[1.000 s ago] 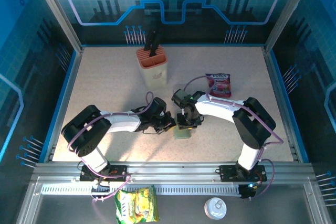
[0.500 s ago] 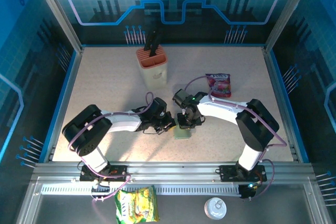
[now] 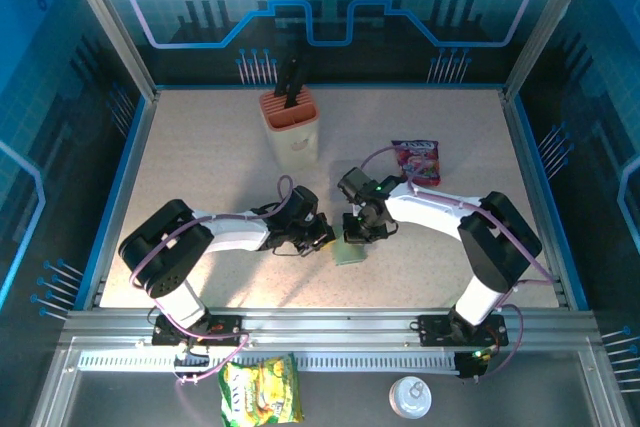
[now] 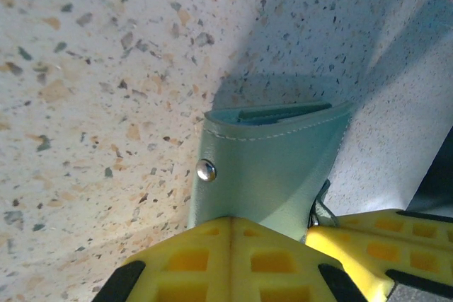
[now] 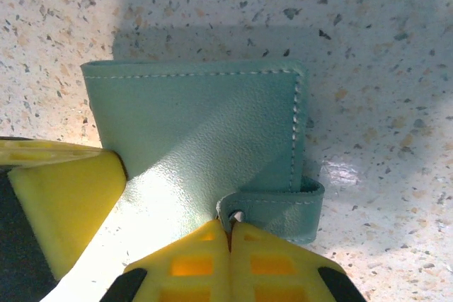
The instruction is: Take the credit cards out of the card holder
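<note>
Your card holder [image 3: 350, 254] lies on the table [image 3: 200, 167] toward the near edge, about midway between the left and right edges, with both arms reaching in over it. It is folded, its grey-green outer face up.

Your right gripper [image 5: 230, 225] has its yellow fingers pressed together on the end of the holder's strap [image 5: 283, 206], which wraps round one short edge. The strap's snap end sits right at the seam between the fingertips.

Your left gripper [image 4: 230, 221] is closed too, its tips lying over the holder's opposite edge. You cannot tell from the wrist view whether that edge is pinched between them or only pressed down. A bare metal stud [image 4: 206, 170] shows on the holder's face just beyond those tips, and the far edge gapes slightly.

An orange block [image 3: 291, 127] with dark handles stands near the far edge, well apart from the holder. A purple packet [image 3: 417, 161] lies toward the right edge, beside the right arm
</note>
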### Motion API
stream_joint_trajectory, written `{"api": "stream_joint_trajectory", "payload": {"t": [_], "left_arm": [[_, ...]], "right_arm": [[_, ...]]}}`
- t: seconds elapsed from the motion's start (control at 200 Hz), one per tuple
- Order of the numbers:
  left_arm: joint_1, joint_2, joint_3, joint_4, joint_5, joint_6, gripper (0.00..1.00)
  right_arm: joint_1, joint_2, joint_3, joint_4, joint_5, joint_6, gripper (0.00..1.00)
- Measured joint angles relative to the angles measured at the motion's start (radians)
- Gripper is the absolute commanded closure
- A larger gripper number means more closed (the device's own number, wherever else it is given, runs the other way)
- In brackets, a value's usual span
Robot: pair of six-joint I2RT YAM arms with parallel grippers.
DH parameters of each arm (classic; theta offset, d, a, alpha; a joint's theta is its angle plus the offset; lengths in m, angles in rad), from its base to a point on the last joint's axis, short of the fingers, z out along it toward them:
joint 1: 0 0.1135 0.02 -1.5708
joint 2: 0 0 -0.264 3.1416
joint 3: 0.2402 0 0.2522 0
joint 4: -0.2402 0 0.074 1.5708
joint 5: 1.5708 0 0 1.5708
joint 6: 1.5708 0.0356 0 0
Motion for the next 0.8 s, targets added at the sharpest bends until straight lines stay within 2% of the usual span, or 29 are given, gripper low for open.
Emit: {"api": "stream_joint_trajectory", "payload": {"t": [0.335, 0.57, 0.8], "left_arm": [[0.01, 0.0, -0.007, 0.003, 0.002, 0.0, 1.0], [0.031, 0.001, -0.023, -0.034, -0.009, 0.004, 1.0], [0.031, -0.012, -0.007, -0.087, -0.015, 0.012, 1.0]], "right_arm": [[-0.055, -0.051, -0.066, 0.066, -0.061, -0.004, 1.0], [-0.131, -0.088, -0.092, 0.016, -0.013, -0.019, 1.0], [-0.129, -0.094, -0.092, 0.011, -0.05, -0.014, 1.0]]}}
